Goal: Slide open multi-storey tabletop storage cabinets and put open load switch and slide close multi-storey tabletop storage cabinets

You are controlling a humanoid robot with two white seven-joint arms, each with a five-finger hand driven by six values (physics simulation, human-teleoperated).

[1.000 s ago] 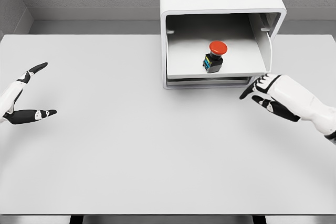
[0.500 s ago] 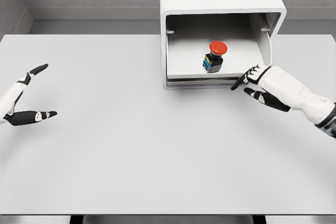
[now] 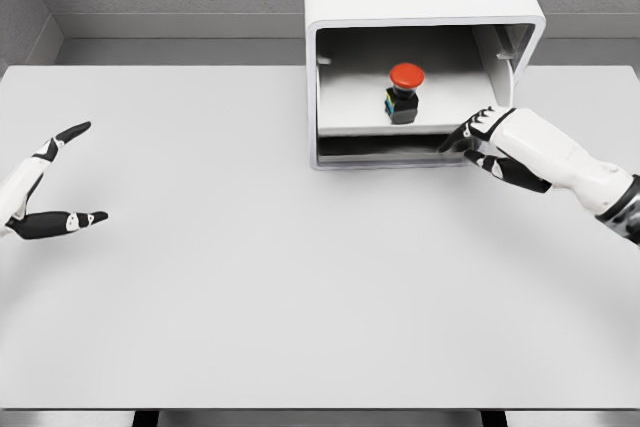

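We see the left hand (image 3: 45,187) at the left edge of the frame, fingers spread wide, thumb and forefinger apart, holding nothing, resting above the white table (image 3: 250,277). At upper centre stands the storage cabinet (image 3: 420,7), a white rounded box with an open front and a pale drawer (image 3: 360,107) inside. On the drawer sits the load switch (image 3: 404,92): small black body, some blue and yellow on its side, red mushroom button on top, upright. Compared with half a second ago, the drawer has gone further back into the cabinet, so the switch now shows higher and deeper in the opening, and the left hand has not moved. The right hand (image 3: 500,142) has shifted up and inward; its fingertips (image 3: 462,139) now touch the drawer's front edge at the lower right of the opening, fingers loosely extended, gripping nothing. The switch lies up and left of that hand, apart from it, inside the cabinet.
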